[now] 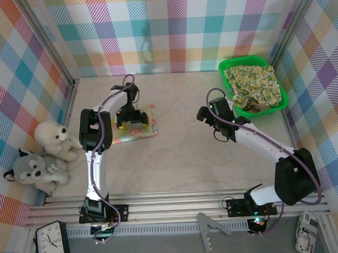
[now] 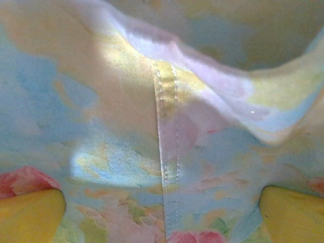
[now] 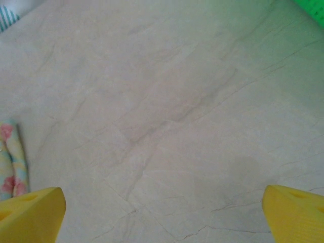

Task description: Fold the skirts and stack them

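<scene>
A folded pale yellow-pink floral skirt [image 1: 145, 129] lies flat on the table, left of centre. My left gripper [image 1: 130, 119] hangs right over it, open. In the left wrist view the skirt's cloth [image 2: 126, 101] with its stitched seam is very close, and the gripper [image 2: 162, 217] has its yellow fingertips [image 2: 30, 215] spread wide on either side, not pinching it. A yellow-green floral skirt [image 1: 252, 83] lies crumpled in the green tray [image 1: 227, 65], with olive-khaki cloth [image 1: 249, 106] under it. My right gripper [image 1: 204, 114] is open above bare table [image 3: 167, 126]; the pale skirt's edge [image 3: 11, 162] shows at its left.
A white plush toy [image 1: 53, 138] and a grey one [image 1: 34, 170] sit against the left wall. Plaid walls close in the back and sides. A corner of the green tray [image 3: 315, 7] shows at the upper right of the right wrist view. A clock [image 1: 51, 242] lies in front of the rail.
</scene>
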`<state>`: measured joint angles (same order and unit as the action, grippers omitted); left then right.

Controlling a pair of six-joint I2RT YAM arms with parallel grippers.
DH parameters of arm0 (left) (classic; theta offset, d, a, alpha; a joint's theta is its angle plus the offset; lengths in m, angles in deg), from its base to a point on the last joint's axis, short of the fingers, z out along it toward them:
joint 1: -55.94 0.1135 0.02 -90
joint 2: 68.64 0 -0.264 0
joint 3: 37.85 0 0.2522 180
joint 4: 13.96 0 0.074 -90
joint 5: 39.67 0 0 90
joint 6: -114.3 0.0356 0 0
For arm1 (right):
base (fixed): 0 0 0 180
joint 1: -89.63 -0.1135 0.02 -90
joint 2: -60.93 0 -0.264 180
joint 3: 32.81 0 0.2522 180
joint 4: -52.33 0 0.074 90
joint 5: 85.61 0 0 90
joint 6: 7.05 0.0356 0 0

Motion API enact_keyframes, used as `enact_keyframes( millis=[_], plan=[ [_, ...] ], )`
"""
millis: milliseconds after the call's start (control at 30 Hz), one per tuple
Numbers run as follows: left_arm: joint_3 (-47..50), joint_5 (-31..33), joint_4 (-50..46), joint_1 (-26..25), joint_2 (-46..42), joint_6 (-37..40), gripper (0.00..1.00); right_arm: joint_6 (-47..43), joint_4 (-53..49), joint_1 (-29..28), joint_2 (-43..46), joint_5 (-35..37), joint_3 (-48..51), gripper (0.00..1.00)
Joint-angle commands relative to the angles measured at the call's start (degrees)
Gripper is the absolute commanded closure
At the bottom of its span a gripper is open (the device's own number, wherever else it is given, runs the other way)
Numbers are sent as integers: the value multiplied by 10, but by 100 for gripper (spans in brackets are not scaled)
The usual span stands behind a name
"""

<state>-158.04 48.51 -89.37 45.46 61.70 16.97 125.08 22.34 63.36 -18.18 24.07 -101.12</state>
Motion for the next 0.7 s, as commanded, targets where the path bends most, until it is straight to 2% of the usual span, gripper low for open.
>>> enact_keyframes(
  millis=[0, 67, 167, 367, 533, 667],
  plan=[
    [-22, 46, -42, 48, 39, 97, 0, -23, -2, 5, 28, 48, 3, 1],
    [-41, 61, -43, 71, 51, 129, 0, -46, 6, 6, 38, 58, 4, 1],
    [-64, 106, -37, 91, 69, 182, 0, -65, -35, 8, 40, 79, -19, 1],
    [-168, 86, -64, 117, 132, 259, 0, -85, -83, 9, 30, 92, -51, 1],
    [-263, 94, -103, 124, 202, 273, 0, -88, -86, 10, 29, 71, -55, 1],
    [-272, 95, -104, 127, 212, 263, 0, -94, -99, 13, 27, 63, -60, 1]
  ],
)
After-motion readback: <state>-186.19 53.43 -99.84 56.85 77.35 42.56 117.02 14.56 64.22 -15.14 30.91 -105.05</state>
